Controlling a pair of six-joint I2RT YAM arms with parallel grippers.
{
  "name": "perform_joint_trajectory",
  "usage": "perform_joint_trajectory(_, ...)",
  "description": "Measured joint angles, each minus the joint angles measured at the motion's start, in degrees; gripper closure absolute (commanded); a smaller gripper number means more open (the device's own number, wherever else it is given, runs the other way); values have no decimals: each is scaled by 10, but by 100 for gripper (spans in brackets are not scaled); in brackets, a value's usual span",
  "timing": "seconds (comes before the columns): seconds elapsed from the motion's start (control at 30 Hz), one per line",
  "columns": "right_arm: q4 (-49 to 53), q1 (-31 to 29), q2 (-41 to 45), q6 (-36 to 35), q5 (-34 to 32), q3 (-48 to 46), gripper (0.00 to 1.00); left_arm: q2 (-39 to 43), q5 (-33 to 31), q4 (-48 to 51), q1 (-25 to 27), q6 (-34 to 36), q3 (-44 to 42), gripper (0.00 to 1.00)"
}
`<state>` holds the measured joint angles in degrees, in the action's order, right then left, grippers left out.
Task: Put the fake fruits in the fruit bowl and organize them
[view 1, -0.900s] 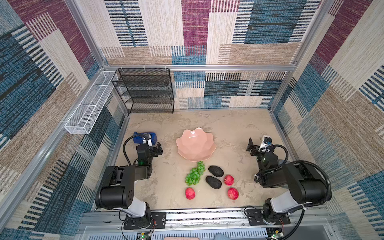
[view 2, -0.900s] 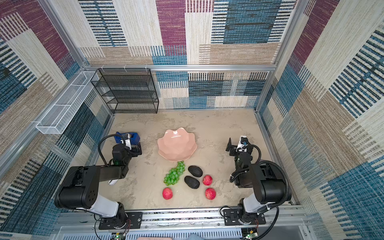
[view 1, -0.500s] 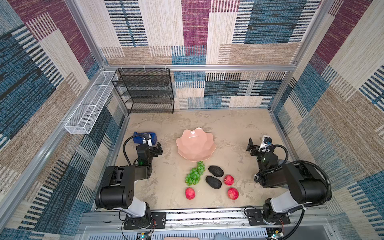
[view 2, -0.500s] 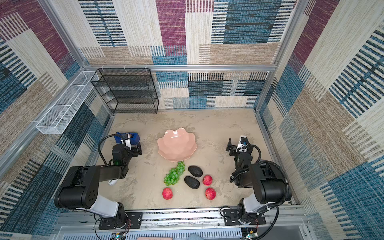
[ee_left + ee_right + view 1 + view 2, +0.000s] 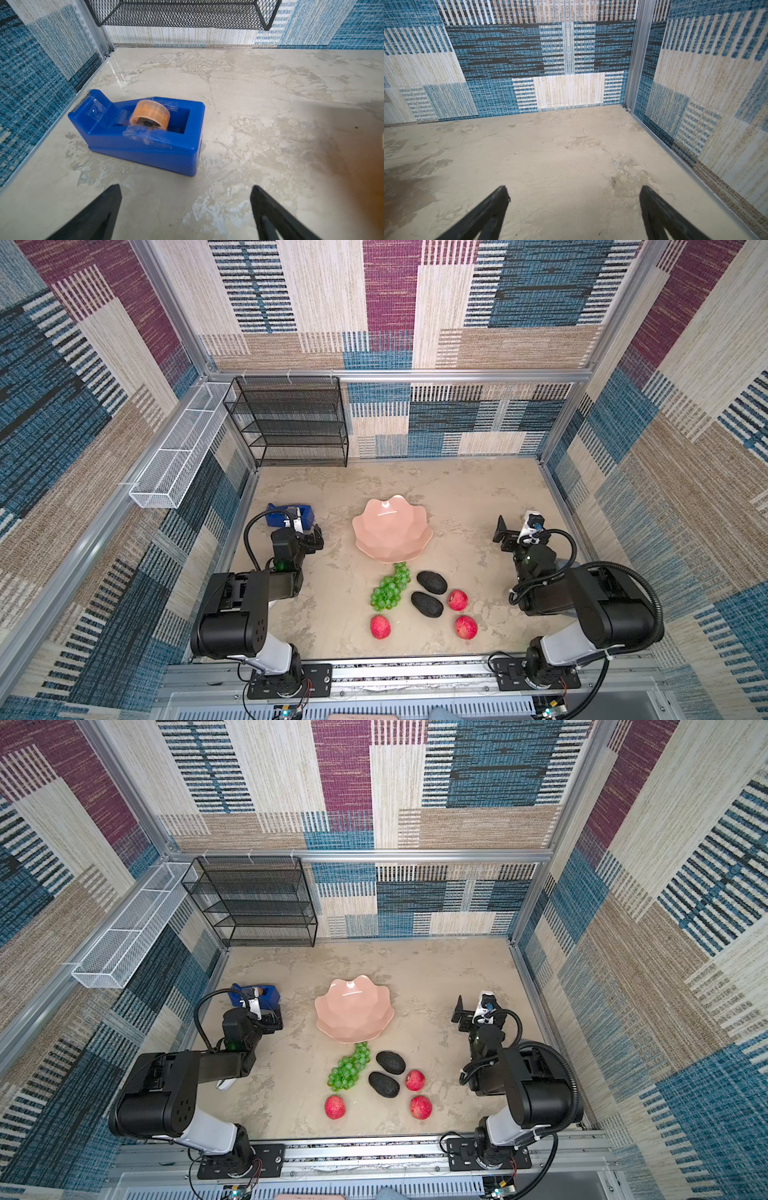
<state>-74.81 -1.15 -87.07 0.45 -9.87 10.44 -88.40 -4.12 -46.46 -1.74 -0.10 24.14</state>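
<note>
Judging by the wide pale-pink scalloped bowl (image 5: 390,531), seen empty at the middle of the worktop (image 5: 457,497), nothing is done yet: the bunch of bright green grapes (image 5: 390,588), two dark bumpy avocados (image 5: 432,582) and three small red apples (image 5: 466,627) are all left between it and the front edge. The left gripper (image 5: 186,193) and the right gripper (image 5: 574,193) are held wide open, nothing grasped, near the left and right edges. No way is blocked; a blue plastic tape dispenser (image 5: 137,137) is placed just before the left gripper, a black mesh shelf (image 5: 291,423) at the far left corner.
</note>
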Motion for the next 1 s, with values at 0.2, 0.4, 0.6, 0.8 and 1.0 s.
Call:
perform_joint_trajectory(0.2, 86, -20, 66, 0, -26, 25, 0, 79, -14, 72, -1, -10, 6, 5)
perform_joint_trajectory(0.4, 377, -18, 150, 114, -10, 287, 0, 207, -24, 233, -1, -152, 121, 7)
perform_joint_trajectory(0.6, 611, -97, 127, 123, 132, 362, 3, 247, 57, 386, -1, -259, 192, 9)
perform_joint_trajectory(0.8, 787, -250, 151, 114, 147, 332, 7, 306, 106, 494, -1, -291, 178, 8)
perform_joint_trajectory(1.0, 882, -363, 170, 141, 126, 290, 7, 328, 126, 523, -1, -303, 167, 7)
